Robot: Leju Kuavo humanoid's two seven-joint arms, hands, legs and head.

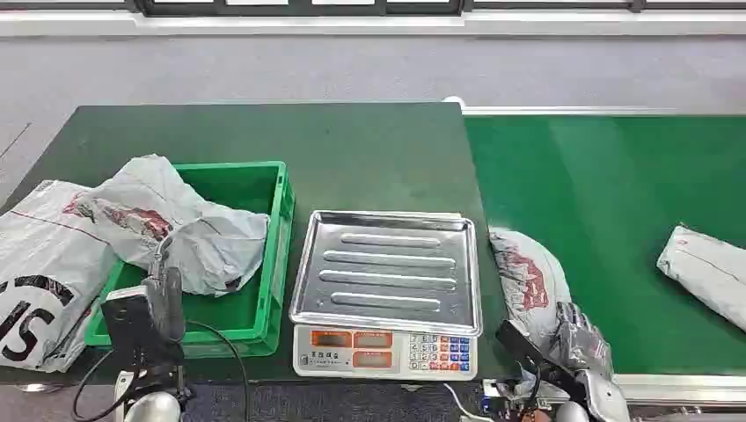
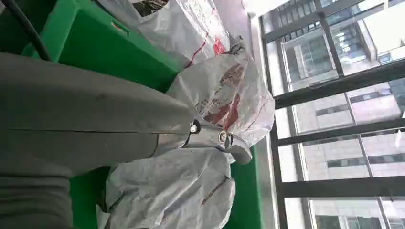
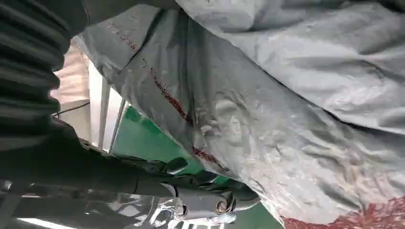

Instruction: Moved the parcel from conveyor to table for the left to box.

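Right hand [image 1: 576,338] open at the parcel [image 1: 528,277] on the conveyor [image 1: 616,193]; lift clear, carry it left past the scale [image 1: 387,290]; left hand's [image 1: 165,299] state unclear.

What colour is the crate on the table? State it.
Green crate, clearest in the head view.

Large black letters, partly cut off, one reading "S", on grey bag [image 1: 40,272] at near left. Scale [image 1: 384,352] panel text illegible.
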